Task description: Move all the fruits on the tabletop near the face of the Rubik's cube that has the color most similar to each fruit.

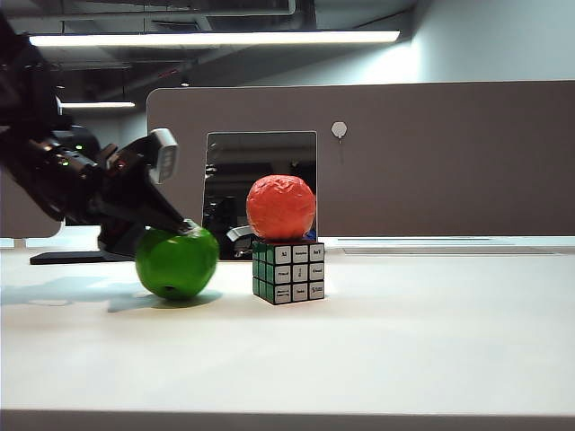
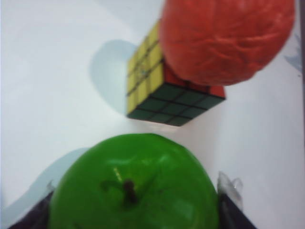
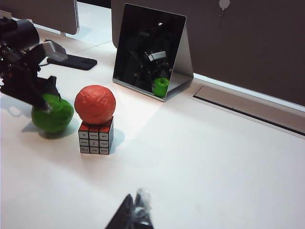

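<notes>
Fruits sit close together on the white tabletop point(image 1: 431, 350): the green apple point(image 1: 177, 262) rests on the surface just beside the Rubik's cube point(image 1: 288, 271), facing its green face point(image 2: 176, 104), with a small gap between them. On the cube's red top face sits the wrinkled orange-red fruit point(image 1: 281, 206). White printed tiles face the exterior camera, and a yellow face shows in the left wrist view.

Left gripper point(image 1: 171, 229) reaches down from the left onto the apple, its jaws spread wide on either side of the fruit; whether the fingertips point(image 2: 228, 187) press on it cannot be told.

Right gripper point(image 3: 136, 212) hovers over bare table well apart from the fruits, jaws closed on nothing.

Behind the cube stands a tilted dark mirror panel point(image 3: 148, 50) reflecting the apple, before a brown partition point(image 1: 449, 153).
</notes>
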